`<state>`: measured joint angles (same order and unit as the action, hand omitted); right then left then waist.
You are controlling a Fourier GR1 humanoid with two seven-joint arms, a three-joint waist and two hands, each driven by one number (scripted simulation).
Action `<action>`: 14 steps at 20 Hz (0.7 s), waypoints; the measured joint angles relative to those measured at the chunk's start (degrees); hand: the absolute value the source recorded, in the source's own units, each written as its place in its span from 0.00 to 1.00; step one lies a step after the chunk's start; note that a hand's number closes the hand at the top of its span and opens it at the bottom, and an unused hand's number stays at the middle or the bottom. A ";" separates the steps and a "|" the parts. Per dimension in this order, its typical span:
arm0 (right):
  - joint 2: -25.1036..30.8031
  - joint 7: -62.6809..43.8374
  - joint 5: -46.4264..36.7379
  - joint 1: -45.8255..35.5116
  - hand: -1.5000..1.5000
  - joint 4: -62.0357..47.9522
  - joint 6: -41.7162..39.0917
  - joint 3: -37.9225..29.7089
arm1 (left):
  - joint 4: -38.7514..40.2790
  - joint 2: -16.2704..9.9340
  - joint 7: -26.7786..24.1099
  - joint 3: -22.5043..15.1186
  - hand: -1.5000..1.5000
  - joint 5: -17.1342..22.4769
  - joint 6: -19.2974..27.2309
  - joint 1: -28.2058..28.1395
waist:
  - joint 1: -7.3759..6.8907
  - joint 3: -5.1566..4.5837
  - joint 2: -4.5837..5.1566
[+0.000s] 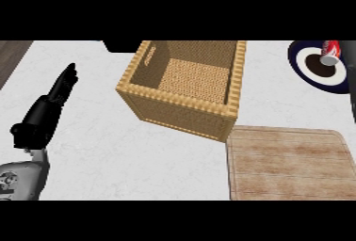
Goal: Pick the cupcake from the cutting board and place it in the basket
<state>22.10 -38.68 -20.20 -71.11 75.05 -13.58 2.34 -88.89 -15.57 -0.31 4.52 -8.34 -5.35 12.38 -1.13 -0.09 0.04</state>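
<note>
I am looking steeply down at a pale, faintly marbled counter [160, 160] through the head view. A woven wicker basket [184, 101] is sitting at the middle of the view, rectangular and deep, its open top facing me so that I am seeing its woven floor; nothing is lying inside the part I can see. Just beside its near right corner a pale wooden cutting board [292, 164] is lying flat, running off the right edge of the view. I am seeing only bare wood grain on it, and the cupcake named in the task is not showing anywhere I can see, neither on the board nor in the basket.

My left hand [49, 110] is showing at the left of the view, black, its fingers held straight and together, pointing up and away from me, gripping nothing and well apart from the basket. Its grey forearm [21, 181] is coming in from the lower left corner. My right hand is not appearing in the view at all.

At the top right a round dark blue plate with white and dark rings [313, 70] is partly cut off by the edge, with a small red and white object [330, 52] resting on it; I cannot tell what it is. I am reading no brands, labels or writing anywhere
</note>
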 measured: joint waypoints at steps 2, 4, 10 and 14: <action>-2.40 -2.32 -0.86 -2.61 1.00 -1.86 0.31 0.96 | 0.83 -0.02 -0.93 0.18 0.50 -0.33 0.05 -0.19 | 0.13 0.00 0.01; -4.56 -2.96 -1.66 -4.07 1.00 -5.26 1.37 1.22 | -0.26 0.48 -0.23 -0.46 0.50 -0.76 0.24 -0.34 | 0.03 0.01 0.02; -9.75 -4.24 -2.66 -8.16 1.00 -14.28 0.53 2.45 | -0.09 0.48 -1.29 0.00 0.50 -0.46 -0.41 -1.18 | 0.00 0.01 0.09; -11.31 -6.76 -2.54 -10.41 1.00 -18.53 -2.12 2.37 | -0.35 0.35 -0.18 0.39 0.50 -0.58 -0.42 -0.69 | 0.24 0.04 0.05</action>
<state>10.80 -45.44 -22.74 -81.53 56.52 -15.70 4.71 -89.24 -15.23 -0.49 4.91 -8.92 -5.77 11.69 -0.90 -0.05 0.10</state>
